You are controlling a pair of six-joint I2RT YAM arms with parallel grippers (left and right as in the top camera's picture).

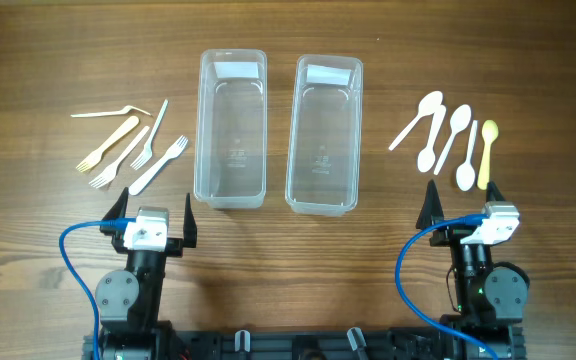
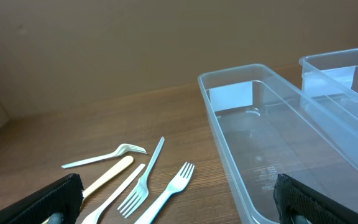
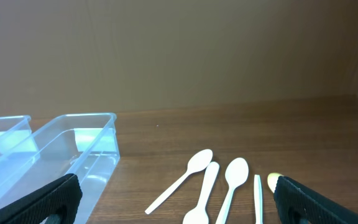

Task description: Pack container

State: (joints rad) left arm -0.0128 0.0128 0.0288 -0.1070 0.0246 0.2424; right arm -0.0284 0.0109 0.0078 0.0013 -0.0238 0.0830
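Two clear plastic containers stand side by side mid-table, the left one [image 1: 231, 128] and the right one [image 1: 323, 133], both with nothing inside. Several plastic forks [image 1: 128, 145] lie loose to the left of them. Several spoons [image 1: 448, 140] lie to the right, one of them yellow [image 1: 487, 155]. My left gripper [image 1: 154, 207] hovers open just short of the forks [image 2: 166, 193], its fingers [image 2: 48, 202] wide apart. My right gripper [image 1: 465, 200] hangs open just short of the spoons [image 3: 235, 174], holding nothing.
In the left wrist view the left container's long wall [image 2: 219, 137] runs close beside my right finger. The right container's corner [image 3: 86, 134] sits left of the spoons in the right wrist view. Bare wooden table [image 1: 288, 260] lies between the two arm bases.
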